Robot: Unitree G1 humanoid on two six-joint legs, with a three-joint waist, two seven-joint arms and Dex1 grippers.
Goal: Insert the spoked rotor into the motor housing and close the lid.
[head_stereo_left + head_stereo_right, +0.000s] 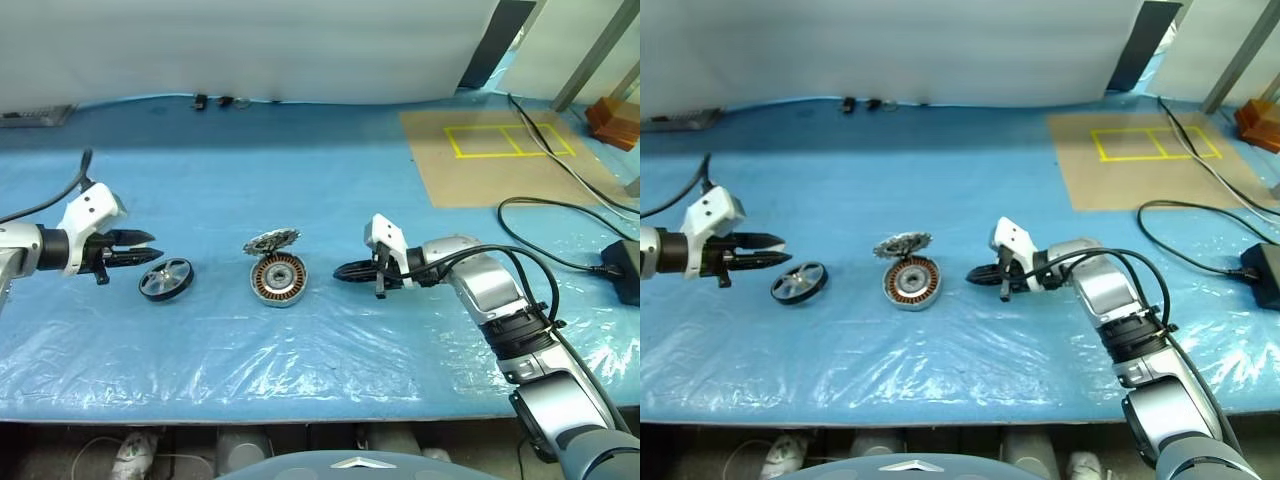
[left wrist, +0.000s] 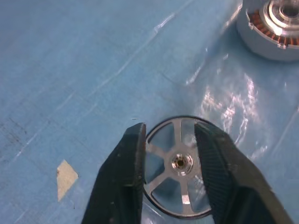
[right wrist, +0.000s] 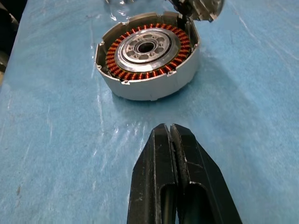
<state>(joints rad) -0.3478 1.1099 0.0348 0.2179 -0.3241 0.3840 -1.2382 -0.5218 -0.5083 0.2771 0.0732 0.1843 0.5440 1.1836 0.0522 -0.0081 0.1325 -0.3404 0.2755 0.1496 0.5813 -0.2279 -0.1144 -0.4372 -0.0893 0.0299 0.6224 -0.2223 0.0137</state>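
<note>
Lying tilted on the blue plastic-covered table [image 1: 330, 390], the spoked rotor [image 1: 165, 278], a dark-rimmed wheel with thin silver spokes and hub, sits well left of the motor housing [image 1: 278, 279], a shallow silver-grey round case showing copper-orange windings. Lid [image 1: 271, 241], toothed silver disc, stands tipped up at the housing's far rim, leaving the cavity open for insertion. Left gripper [image 1: 148, 246]: fingers partly spread, just beside the rotor, seemingly lined up for pickup, nothing held. Right gripper [image 1: 342, 271]: fingers pressed together, empty, parked right of the housing.
</note>
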